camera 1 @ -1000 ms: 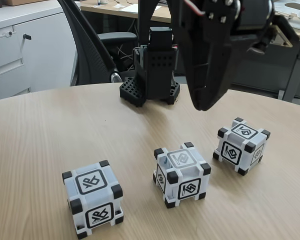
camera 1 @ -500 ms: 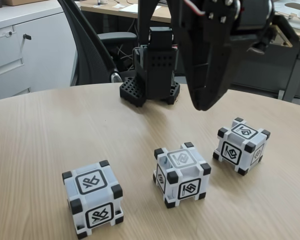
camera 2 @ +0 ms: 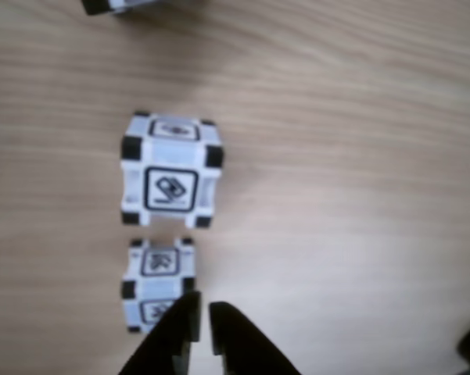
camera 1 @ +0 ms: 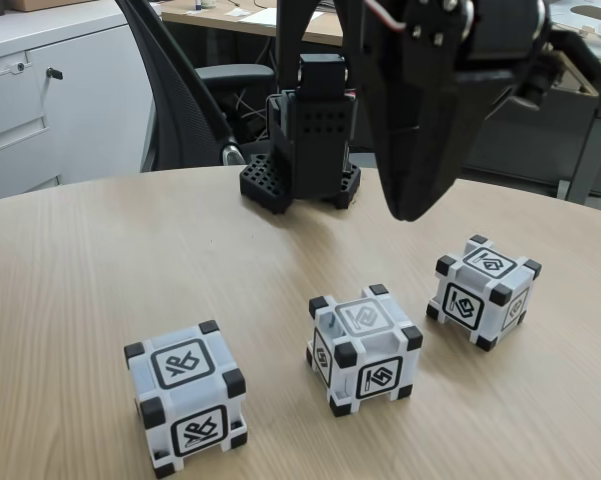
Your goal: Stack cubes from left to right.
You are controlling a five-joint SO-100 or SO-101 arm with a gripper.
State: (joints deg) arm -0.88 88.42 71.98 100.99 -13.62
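Observation:
Three white cubes with black corners stand apart on the wooden table (camera 1: 100,260) in the fixed view: a left cube (camera 1: 187,395) nearest the front, a middle cube (camera 1: 365,347) and a right cube (camera 1: 483,290). My black gripper (camera 1: 415,212) hangs in the air behind the middle and right cubes, touching nothing. In the other view the gripper (camera 2: 203,308) enters from the bottom, its fingers almost together with nothing between them. One cube (camera 2: 156,285) lies just left of the fingertips, another cube (camera 2: 170,172) is above it, and a cube's edge (camera 2: 133,5) shows at the top.
The arm's black base (camera 1: 302,150) stands at the table's far edge. Behind it are an office chair (camera 1: 180,90), a white cabinet (camera 1: 40,100) and desks. Bare wood lies left of the cubes and between them.
The arm's upper part has shifted slightly to the right while the gripper tip stays in nearly the same place. The cubes have not moved.

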